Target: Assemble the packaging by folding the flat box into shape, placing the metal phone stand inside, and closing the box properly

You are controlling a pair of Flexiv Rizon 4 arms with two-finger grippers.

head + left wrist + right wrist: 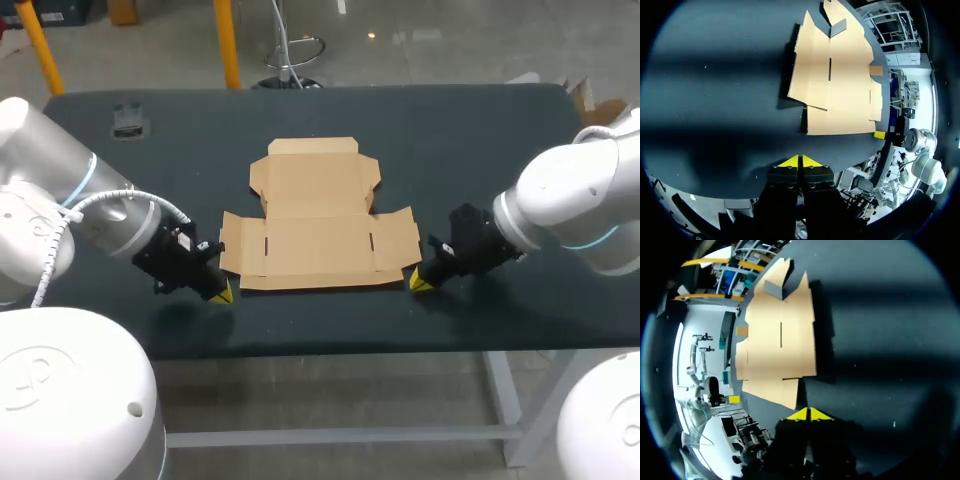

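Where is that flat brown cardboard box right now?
In the head view the flat brown cardboard box lies unfolded in the middle of the dark table, between the left gripper and the right gripper, each by a near corner.

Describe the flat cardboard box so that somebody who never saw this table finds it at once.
On the dark table, look at the middle, between the left arm and the right arm. The flat box lies there unfolded, shut jaws by its two nearer corners. It is the only light brown thing; the small dark object at the far left corner is far smaller.
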